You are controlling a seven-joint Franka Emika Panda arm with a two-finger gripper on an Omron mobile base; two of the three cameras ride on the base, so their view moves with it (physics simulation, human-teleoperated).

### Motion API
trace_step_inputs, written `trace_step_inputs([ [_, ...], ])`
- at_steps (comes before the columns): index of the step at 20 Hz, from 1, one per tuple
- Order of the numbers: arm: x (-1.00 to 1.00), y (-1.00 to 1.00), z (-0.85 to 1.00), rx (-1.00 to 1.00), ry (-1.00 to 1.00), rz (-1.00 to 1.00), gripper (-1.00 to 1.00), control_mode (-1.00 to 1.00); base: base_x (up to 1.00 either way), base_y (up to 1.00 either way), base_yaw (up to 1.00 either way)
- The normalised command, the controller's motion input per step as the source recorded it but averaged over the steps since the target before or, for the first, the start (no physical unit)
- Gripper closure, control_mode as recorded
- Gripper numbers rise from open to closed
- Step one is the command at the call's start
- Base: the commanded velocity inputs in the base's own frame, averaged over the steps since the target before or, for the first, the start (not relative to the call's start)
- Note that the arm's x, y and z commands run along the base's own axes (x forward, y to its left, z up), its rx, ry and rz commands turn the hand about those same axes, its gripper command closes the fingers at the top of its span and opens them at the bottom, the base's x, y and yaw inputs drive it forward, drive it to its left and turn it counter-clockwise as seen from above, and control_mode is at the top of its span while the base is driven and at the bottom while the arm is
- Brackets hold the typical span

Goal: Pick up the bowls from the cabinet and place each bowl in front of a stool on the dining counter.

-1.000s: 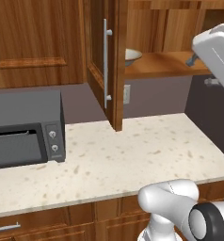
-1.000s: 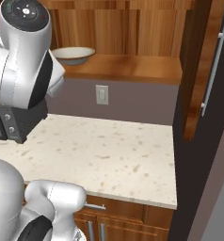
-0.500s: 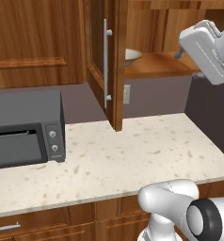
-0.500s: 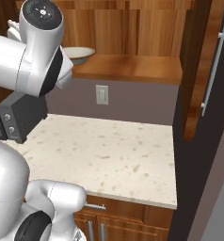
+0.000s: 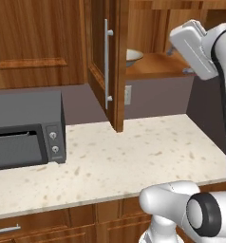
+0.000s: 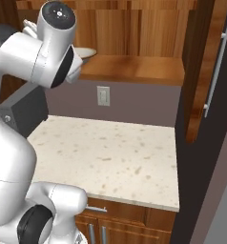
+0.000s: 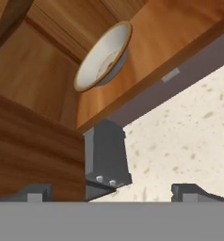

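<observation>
Moved: arm has swung left toward the cabinet (image 5: 116,61) shelf
Left base: cream bowl (image 5: 133,56) sits on the shelf behind the open door
Right base: bowl (image 6: 85,52) beside the arm
Hand: gripper (image 7: 116,192) fingertips spread wide, empty

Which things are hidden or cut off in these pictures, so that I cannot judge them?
- Bowl: in the left base view the open cabinet door covers its left part; in the right base view the arm hides most of it.
- Gripper: in the hand view both fingertips are in view, and they stand wide apart.
- Oven: left edge cuts it off.
</observation>
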Motion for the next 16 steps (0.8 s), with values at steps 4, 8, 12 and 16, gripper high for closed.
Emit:
trace_step_inputs([
  [4, 0.49, 0.02, -0.25, 0.0, 0.0, -0.01, -1.0, -1.0, 0.0, 0.0, 0.0],
  [8, 0.47, 0.11, -0.32, 0.0, 0.0, -0.05, -1.0, -1.0, 0.0, 0.0, 0.0],
  [12, 0.34, 0.21, -0.09, 0.02, 0.0, -0.09, -1.0, -1.0, 0.0, 0.0, 0.0],
  [16, 0.39, 0.21, 0.0, 0.02, 0.0, -0.09, -1.0, -1.0, 0.0, 0.0, 0.0],
])
